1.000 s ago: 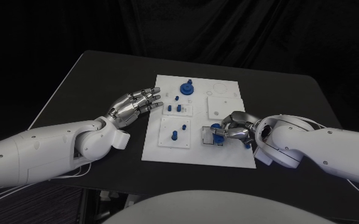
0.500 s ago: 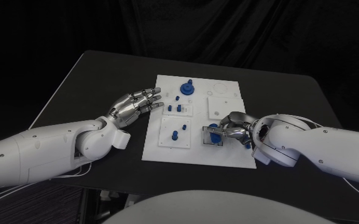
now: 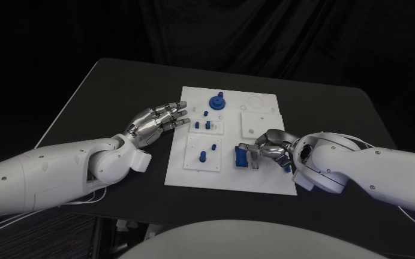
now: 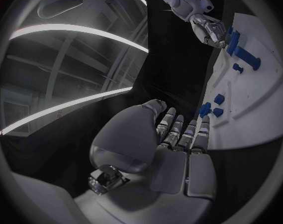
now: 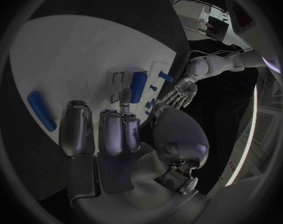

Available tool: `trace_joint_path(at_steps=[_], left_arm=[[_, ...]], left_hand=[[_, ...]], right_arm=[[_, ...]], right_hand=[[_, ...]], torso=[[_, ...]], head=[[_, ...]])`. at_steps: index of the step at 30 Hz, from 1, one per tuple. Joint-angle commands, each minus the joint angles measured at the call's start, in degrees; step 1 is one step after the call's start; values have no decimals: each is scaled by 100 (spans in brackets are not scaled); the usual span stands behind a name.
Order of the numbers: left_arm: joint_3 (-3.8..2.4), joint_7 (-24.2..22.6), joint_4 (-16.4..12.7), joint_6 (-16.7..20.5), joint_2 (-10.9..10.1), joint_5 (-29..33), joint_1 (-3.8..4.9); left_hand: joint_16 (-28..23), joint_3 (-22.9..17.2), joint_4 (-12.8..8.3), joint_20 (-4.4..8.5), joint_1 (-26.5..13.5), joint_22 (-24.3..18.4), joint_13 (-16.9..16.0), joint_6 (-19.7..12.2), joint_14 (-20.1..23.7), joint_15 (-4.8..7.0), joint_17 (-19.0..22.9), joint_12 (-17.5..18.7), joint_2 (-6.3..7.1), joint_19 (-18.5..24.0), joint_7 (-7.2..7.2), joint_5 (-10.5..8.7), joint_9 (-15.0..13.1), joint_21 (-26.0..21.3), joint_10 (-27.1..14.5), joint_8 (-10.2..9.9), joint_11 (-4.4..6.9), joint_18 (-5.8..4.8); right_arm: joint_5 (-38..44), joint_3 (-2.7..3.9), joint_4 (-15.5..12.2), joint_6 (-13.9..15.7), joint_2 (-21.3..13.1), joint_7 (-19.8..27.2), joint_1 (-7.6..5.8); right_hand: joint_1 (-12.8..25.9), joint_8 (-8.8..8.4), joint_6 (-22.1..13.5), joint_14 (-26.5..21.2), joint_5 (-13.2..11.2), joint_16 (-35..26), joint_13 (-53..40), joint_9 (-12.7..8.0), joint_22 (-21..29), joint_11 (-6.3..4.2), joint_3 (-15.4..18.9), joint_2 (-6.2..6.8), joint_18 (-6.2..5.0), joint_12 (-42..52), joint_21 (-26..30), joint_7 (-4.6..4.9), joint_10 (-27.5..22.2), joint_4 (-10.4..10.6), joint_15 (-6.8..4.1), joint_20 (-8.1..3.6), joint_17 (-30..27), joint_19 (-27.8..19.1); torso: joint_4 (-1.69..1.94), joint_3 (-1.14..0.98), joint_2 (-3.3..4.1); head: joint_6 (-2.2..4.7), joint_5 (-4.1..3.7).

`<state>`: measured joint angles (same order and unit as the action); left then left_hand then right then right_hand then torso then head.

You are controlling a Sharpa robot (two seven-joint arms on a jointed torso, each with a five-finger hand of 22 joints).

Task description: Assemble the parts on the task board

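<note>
Head view shows my right hand (image 3: 270, 148) released, fingers just beside the blue block (image 3: 240, 158) near the board's (image 3: 268, 184) front right corner. Bumping it could unseat it. My left hand (image 3: 156, 121) hovers open off the left edge.

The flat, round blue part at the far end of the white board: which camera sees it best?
The head view. It looks down on the flat, round blue part, clear of both hands, at the task board's far end. In the left wrist view I cannot pick it out among the blue pieces. The right wrist view leaves it doubtful too.
</note>
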<state>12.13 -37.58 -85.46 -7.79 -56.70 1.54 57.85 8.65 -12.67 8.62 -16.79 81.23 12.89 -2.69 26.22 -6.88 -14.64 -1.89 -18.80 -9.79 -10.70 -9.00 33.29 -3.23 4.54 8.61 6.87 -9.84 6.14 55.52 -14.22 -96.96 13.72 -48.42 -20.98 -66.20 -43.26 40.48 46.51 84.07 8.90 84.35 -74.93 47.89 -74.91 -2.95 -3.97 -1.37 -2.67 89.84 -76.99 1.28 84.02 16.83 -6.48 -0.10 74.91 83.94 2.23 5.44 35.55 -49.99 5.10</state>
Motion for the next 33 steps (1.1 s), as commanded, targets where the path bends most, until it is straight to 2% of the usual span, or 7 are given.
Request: trace_joint_path(at_steps=[1,6,9,19,20,28,33], left_arm=[[-5,-24,0,-93,10,22,-10],[-5,-22,4,-93,9,22,-11],[-5,-27,-2,-89,1,22,-12],[-5,-34,-19,-61,-15,22,-13],[-5,-36,-22,-59,-16,22,-13],[-5,-34,-45,-39,-32,22,-13],[-5,-27,-34,-44,-17,22,-13]], left_hand=[[20,-32,6,-1,-37,-8,-5,48,-30,-3,-5,-35,-23,-25,-59,-28,-9,32,19,30,-1,-48],[20,-32,6,-1,-37,-8,-5,48,-30,-3,-5,-35,-23,-25,-59,-28,-9,32,19,30,-1,-48],[20,-32,6,-1,-37,-8,-5,48,-30,-3,-5,-35,-23,-25,-59,-28,-9,32,19,30,-1,-48],[23,-44,13,0,-45,-6,-7,60,-30,0,-6,-44,-21,-27,-65,-33,-10,33,24,35,-2,-50],[23,-44,13,0,-45,-6,-7,60,-30,0,-6,-44,-21,-27,-65,-33,-10,33,24,35,-2,-50],[27,-50,16,0,-49,-2,-8,72,-33,1,-7,-52,-18,-32,-66,-33,-12,34,30,39,-4,-50],[27,-50,16,0,-49,-2,-8,72,-33,1,-7,-52,-18,-32,-66,-33,-12,34,30,39,-4,-50]], right_arm=[[32,2,-43,286,-36,163,15],[32,3,-102,410,-112,281,14],[32,4,-199,493,-226,365,12],[55,5,-590,410,-673,338,-51],[84,4,-616,406,-722,318,-53],[861,-4,-773,273,-1230,-264,-59],[1498,-8,-854,265,-1492,-707,-33]], right_hand=[[-49,-22,60,396,187,23,-1507,18,-1095,25,94,-66,-45,16,-1,-2,598,-13,33,29,375,186],[-219,-19,78,395,438,25,-1507,41,-1096,17,169,-135,-45,16,-5,-11,598,-20,26,23,372,190],[-462,-16,88,397,732,34,-1507,66,-1100,8,224,-178,-41,16,-20,-22,598,-30,19,16,382,196],[-1166,-20,85,400,1220,51,-1507,107,-1113,-7,230,-133,-32,16,-61,-37,598,-158,7,4,403,208],[-1361,-18,85,402,1378,57,-1507,116,-1115,-12,195,-118,-31,16,-67,-43,598,-235,1,-1,413,210],[-1740,-116,-29,420,1720,109,-1507,91,-1137,4,179,36,-14,16,-142,-17,598,-385,9,-1,500,237],[-1839,-169,-61,415,1799,103,-1507,61,-1140,20,186,94,-11,16,-152,0,598,-423,24,11,484,238]], torso=[[-4,-1,1],[-2,-1,2],[-1,-2,2],[0,0,2],[0,0,2],[0,0,2],[0,0,2]], head=[[-1,18],[-1,17],[-1,30],[-1,-19],[-1,-21],[-1,-29],[-1,-119]])
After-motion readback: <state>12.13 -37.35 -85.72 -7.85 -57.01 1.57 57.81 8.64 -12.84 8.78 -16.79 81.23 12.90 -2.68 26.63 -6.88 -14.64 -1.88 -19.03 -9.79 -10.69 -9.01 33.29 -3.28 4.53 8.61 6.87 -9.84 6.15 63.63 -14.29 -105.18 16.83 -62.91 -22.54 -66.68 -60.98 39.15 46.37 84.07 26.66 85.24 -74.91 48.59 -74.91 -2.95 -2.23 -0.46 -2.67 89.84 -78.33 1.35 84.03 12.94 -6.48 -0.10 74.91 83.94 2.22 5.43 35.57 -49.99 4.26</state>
